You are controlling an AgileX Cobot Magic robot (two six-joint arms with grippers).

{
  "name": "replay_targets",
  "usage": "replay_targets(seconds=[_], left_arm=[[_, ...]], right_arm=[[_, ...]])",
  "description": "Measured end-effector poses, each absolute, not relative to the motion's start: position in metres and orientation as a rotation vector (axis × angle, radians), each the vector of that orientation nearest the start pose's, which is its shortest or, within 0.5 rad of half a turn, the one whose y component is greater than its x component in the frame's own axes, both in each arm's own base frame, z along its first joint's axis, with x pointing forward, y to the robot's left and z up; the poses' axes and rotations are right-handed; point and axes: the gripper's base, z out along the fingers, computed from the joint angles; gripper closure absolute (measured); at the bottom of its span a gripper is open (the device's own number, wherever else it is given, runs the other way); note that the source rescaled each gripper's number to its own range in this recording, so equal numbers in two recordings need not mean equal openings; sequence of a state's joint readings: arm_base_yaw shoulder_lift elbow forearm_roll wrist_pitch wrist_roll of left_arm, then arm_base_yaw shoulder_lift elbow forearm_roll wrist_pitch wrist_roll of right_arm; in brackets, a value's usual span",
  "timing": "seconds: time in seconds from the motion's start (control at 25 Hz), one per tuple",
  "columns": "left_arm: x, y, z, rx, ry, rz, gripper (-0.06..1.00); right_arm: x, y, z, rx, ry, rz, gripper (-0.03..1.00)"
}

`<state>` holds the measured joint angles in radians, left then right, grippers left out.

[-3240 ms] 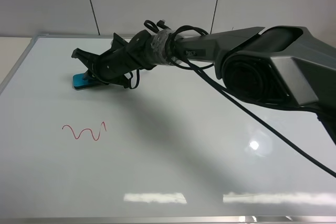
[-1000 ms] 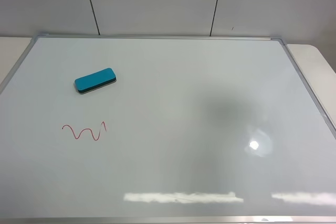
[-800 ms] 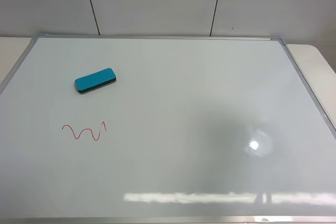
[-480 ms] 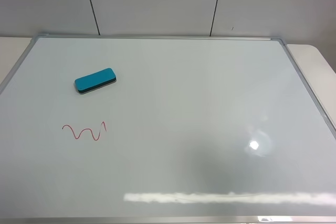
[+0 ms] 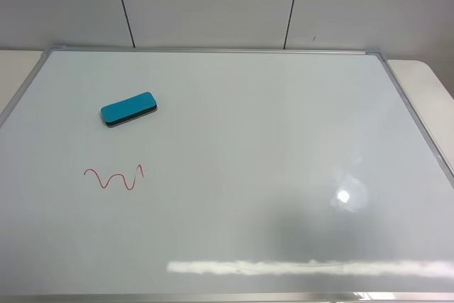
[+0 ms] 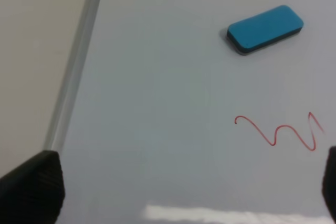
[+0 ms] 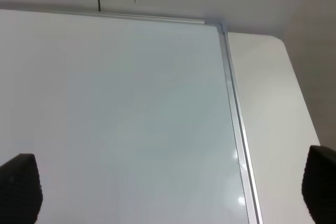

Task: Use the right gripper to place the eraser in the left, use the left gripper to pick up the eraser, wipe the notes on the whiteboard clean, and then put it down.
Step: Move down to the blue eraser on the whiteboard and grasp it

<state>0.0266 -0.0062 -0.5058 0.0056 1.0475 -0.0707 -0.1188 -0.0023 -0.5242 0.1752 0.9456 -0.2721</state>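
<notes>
Fingertips of the left gripper (image 6: 181, 184) stand wide apart, holding nothing; the right gripper (image 7: 170, 184) gapes likewise, empty. Red notes (image 5: 113, 178) mark the whiteboard (image 5: 284, 140) at lower left of the high view. Beyond them, apart, the eraser (image 5: 128, 109) lies flat at upper left, in plain sight. Grey wall panels (image 5: 213, 5) stand behind the board.

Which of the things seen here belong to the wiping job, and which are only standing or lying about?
Belong to the job: the eraser, the red notes, the whiteboard, the left gripper, the right gripper.

Only background: the grey wall, the pale table beside the board.
</notes>
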Motion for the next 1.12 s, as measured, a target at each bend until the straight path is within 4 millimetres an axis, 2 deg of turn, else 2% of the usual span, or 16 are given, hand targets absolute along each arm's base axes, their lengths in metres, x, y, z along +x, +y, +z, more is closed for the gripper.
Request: replay_targets(seconds=[0.32, 1.12], left_arm=[[-0.006, 0.0, 0.28, -0.098, 2.017, -0.021, -0.05], [-0.006, 0.0, 0.28, -0.098, 2.017, -0.021, -0.05]], right_arm=[[-0.006, 0.01, 0.28, -0.099, 2.029, -0.066, -0.03], [-0.005, 0.009, 0.278, -0.081, 2.038, -0.072, -0.03]])
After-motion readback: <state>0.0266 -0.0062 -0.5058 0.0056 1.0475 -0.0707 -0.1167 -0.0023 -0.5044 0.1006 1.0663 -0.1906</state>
